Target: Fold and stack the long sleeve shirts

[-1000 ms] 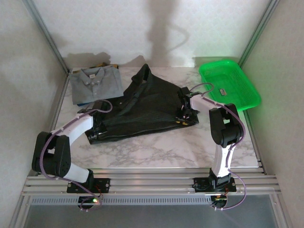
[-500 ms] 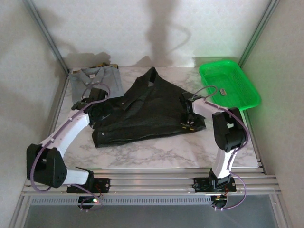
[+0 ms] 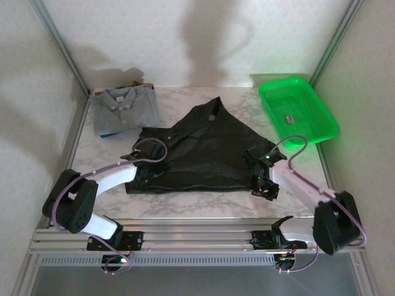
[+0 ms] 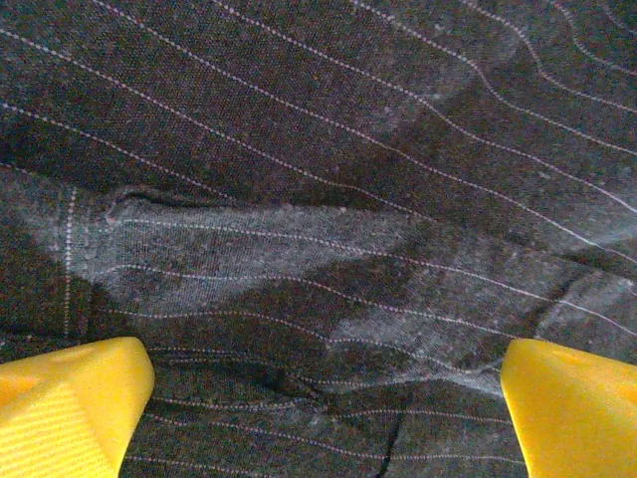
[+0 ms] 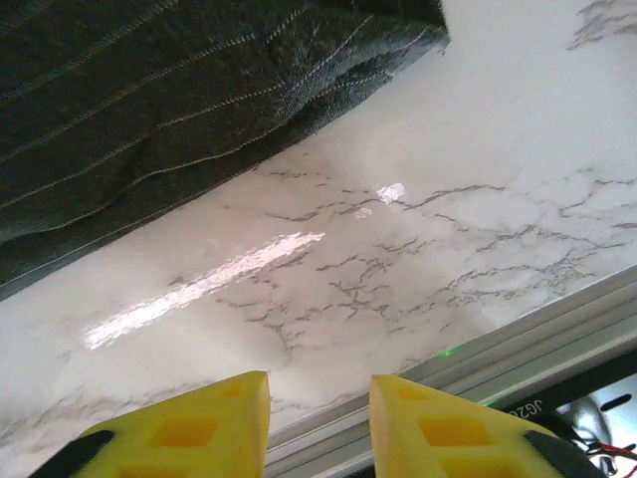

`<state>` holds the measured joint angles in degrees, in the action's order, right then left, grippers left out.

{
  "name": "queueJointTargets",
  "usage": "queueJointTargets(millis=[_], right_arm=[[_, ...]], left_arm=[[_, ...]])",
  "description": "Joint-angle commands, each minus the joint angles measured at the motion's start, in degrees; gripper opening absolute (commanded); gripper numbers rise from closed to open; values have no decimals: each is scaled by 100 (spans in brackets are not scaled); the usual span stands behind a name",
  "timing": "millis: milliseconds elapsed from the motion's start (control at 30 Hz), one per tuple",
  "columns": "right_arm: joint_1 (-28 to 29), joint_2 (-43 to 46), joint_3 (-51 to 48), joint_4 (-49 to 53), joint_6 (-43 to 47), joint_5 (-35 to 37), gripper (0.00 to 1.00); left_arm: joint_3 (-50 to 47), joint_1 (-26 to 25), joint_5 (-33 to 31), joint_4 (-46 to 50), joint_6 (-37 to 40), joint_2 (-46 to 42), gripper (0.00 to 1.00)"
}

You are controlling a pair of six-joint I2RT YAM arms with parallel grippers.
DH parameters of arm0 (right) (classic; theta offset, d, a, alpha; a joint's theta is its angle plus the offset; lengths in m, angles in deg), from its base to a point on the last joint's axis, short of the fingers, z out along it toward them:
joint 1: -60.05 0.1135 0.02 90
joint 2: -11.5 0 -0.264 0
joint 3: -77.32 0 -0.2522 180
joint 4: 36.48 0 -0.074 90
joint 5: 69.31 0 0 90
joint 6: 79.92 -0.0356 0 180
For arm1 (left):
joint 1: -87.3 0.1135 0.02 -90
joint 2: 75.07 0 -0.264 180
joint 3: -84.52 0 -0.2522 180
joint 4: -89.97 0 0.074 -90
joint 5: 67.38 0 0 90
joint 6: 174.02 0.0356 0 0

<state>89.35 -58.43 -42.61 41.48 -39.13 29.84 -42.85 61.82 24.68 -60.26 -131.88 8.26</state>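
The dark charcoal striped shirt point(image 3: 203, 151) lies spread flat across the middle of the marble table point(image 3: 203, 200). My left gripper point(image 3: 141, 171) hovers over its near left part. In the left wrist view the yellow fingertips point(image 4: 70, 408) stand far apart over creased striped cloth point(image 4: 318, 199), gripping nothing. My right gripper point(image 3: 268, 188) is at the shirt's near right corner; its fingers point(image 5: 189, 428) are parted over bare marble, and the shirt's hem point(image 5: 149, 90) lies beyond them. The grey-blue shirt point(image 3: 123, 108) sits folded at the back left.
The bright green basket point(image 3: 321, 126) stands at the back right with a small item point(image 3: 289, 120) inside. The aluminium front rail point(image 5: 518, 339) runs close under the right gripper. Walls close in the table on three sides.
Both arms drew the dark shirt a little to the right and its hem now lies straighter along the near edge. The right gripper has come off the cloth onto bare marble near the rail.
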Motion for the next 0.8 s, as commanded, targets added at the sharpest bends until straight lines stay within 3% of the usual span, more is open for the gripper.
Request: queueJointTargets(millis=[0,67,167,233,400,500,667,767], right_arm=[[47,328,499,138,-153,277,37],[-76,-162,984,-139,236,216,42],[-197,-1702,1879,-505,677,-263,45],[-176,-2491,2211,-803,509,-304,44],[-11,-3359,1998,-1069,-147,-25,40],[219,-3302,1596,-917,-415,109,40],[682,-2573,950,-533,-841,-115,40],[683,-2054,957,-265,-765,-146,42]], left_arm=[[-777,-72,155,194,-251,-23,94],[-1108,-72,272,127,-228,-202,94],[-1509,-80,433,144,-253,-606,94],[-1746,-80,513,254,-252,-974,95],[-1962,-167,757,402,-324,-1474,96],[-1842,-177,751,622,-427,-1576,96],[-1630,-186,728,1025,-679,-1838,98],[-1221,-195,715,1261,-820,-2044,99]])
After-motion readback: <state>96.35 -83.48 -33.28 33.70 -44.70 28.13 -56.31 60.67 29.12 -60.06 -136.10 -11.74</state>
